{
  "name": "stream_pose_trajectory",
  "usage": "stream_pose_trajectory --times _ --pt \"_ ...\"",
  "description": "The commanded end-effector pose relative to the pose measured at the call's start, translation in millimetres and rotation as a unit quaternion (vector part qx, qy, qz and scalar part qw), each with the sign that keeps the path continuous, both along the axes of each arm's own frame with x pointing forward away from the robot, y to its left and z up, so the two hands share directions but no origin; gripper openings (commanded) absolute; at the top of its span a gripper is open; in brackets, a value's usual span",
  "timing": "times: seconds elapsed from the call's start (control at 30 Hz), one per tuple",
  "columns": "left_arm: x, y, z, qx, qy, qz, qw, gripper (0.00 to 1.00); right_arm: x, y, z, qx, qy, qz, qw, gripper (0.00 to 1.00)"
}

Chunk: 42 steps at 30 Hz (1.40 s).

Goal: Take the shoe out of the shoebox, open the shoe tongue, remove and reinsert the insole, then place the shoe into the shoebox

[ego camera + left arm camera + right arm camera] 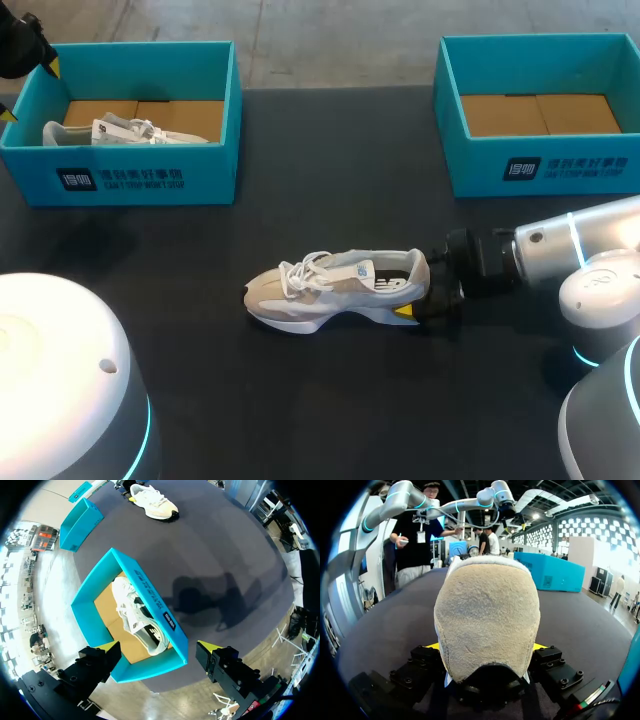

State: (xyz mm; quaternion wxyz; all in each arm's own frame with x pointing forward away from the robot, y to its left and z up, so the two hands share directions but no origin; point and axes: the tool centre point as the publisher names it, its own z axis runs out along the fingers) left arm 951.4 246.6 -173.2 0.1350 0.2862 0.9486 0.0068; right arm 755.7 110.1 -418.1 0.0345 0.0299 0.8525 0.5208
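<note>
The beige sneaker point(330, 288), white-laced and fuzzy-heeled, is sitting on its sole in the middle of the dark bench point(300, 400). The right hand point(420, 290) is clamping its rounded suede heel from both sides. The left hand point(157, 649) is hanging wide apart over a teal cardboard shoebox point(150, 592) (another white shoe point(137, 615) is lying inside).

The right pincer point(486, 649) is gripping the shoe point(487, 600) by its beige heel from both sides, yellow tips peeking out either side. The shoe is pointing away along the dark bench point(390, 625), with a teal shoebox point(547, 570) sitting farther ahead.
</note>
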Motion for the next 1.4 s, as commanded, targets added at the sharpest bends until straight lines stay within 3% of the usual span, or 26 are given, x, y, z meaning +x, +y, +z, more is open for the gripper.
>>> stream_pose_trajectory --times 0.03,0.43,0.63,1.0,1.4 --pt "-1.2 0 0 0.002 -0.001 0.0 1.0 1.0 -0.9 1 -1 -0.002 -0.001 -0.001 1.0 0.0" --pt "-1.2 0 0 0.002 -0.001 0.0 1.0 1.0 -0.9 1 -1 -0.002 -0.001 -0.001 1.0 0.0" --pt "-11.1 -5 1 0.031 0.013 0.146 0.989 1.0 -0.9 1 -1 -0.002 -0.001 -0.001 1.0 0.0" --pt "-37.9 -25 8 -0.025 0.007 0.349 0.937 1.0 -0.9 1 -1 -0.002 -0.001 -0.001 1.0 0.0" --pt "-83.6 -77 25 -0.042 -0.048 0.505 0.861 1.0 -0.9 1 -1 -0.002 -0.001 -0.001 1.0 0.0"
